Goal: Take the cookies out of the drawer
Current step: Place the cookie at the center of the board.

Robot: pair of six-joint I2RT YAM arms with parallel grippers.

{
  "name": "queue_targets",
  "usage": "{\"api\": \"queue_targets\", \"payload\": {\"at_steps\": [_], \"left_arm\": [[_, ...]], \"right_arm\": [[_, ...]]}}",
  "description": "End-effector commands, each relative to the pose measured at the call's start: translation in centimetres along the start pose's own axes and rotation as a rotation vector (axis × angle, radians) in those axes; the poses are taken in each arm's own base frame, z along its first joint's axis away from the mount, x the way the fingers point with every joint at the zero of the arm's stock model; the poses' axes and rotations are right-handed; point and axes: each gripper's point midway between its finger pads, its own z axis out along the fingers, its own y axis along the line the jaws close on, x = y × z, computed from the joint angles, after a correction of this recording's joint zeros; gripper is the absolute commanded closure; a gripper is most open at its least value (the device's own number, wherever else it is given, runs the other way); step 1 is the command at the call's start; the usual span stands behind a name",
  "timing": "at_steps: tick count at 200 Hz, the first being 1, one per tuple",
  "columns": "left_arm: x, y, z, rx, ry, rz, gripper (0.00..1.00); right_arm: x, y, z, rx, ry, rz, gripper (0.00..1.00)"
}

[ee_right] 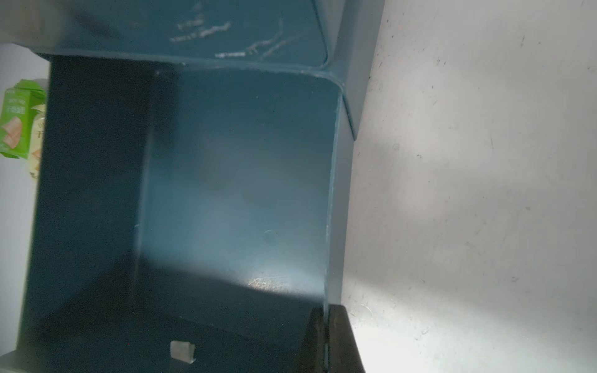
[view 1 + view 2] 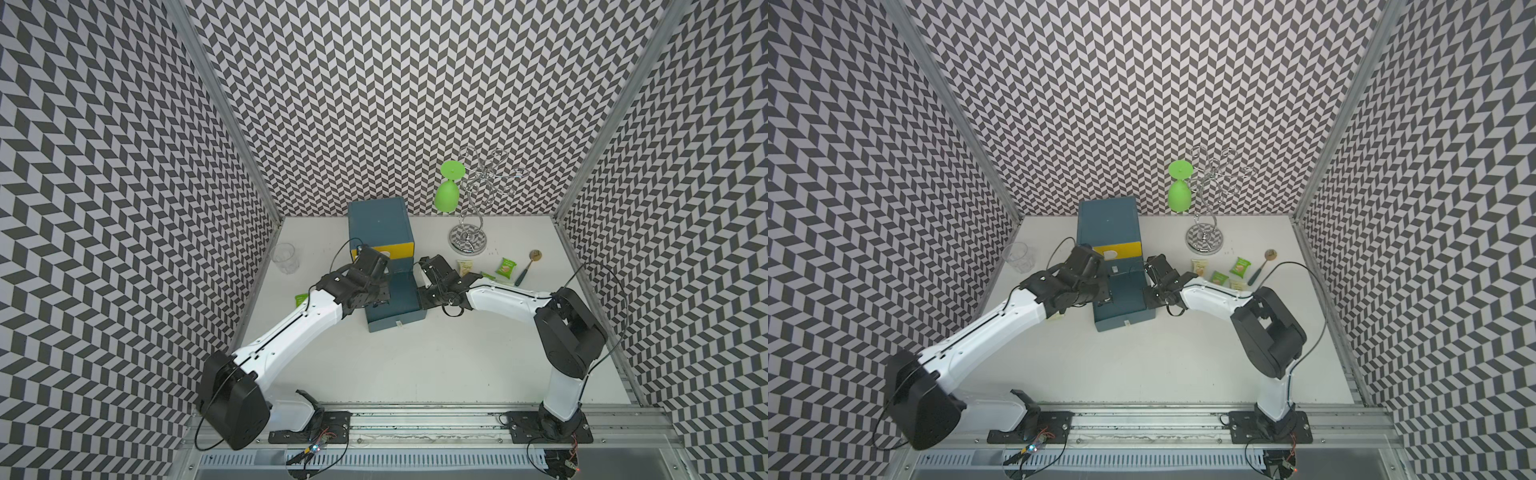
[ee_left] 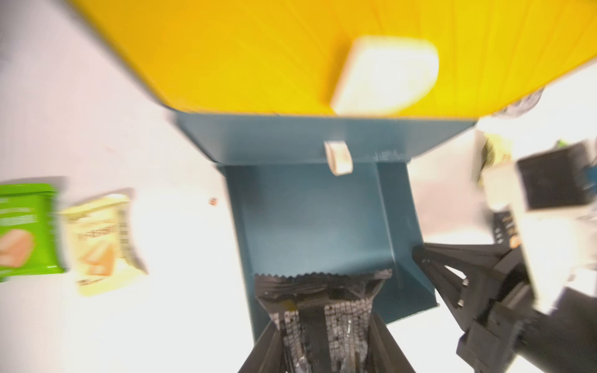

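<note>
step: I'm lifting the black cookie packet (image 3: 323, 287) out of the drawer (image 2: 397, 322), probably the last | left hand (image 3: 324, 318) pinching it, right hand (image 3: 423, 260) pressed together by the drawer's side | next: needing to clear the rim, then let go over the surface (image 2: 415, 365)

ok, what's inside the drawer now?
Visible drawer floor is bare. Left gripper holds a black packet over it. Floor under that packet and the shadowed corner: cannot tell.

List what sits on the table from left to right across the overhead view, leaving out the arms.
Clear glass → blue drawer unit → chrome stand → green cookie packet nearest the spoon → spoon.
</note>
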Motion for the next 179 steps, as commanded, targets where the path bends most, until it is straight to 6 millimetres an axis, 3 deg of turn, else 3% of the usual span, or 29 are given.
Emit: {"api": "queue_targets", "payload": {"at_steps": [1,23,45,121,179], "left_arm": [[1.0,4.2,-1.8,-0.069,0.012,-0.022,0.58],[2.5,7.9,-1.8,-0.109,0.025,-0.067,0.57],[4.3,9.9,-0.3,-0.111,0.061,-0.103,0.57],[6.8,11.3,4.7,-0.188,0.182,-0.111,0.55],[8.2,12.1,7.3,-0.213,0.226,-0.126,0.55]], "right_arm": [[-1.6,1.8,0.5,-0.063,-0.062,-0.006,1.0],[-1.9,1.9,0.5,-0.064,-0.067,0.006,1.0],[-2.2,2.2,0.5,-0.084,-0.073,0.023,1.0],[-3.0,3.4,0.1,-0.15,-0.109,0.119,1.0],[-3.2,2.7,-0.3,-0.148,-0.172,0.226,1.0]]}}
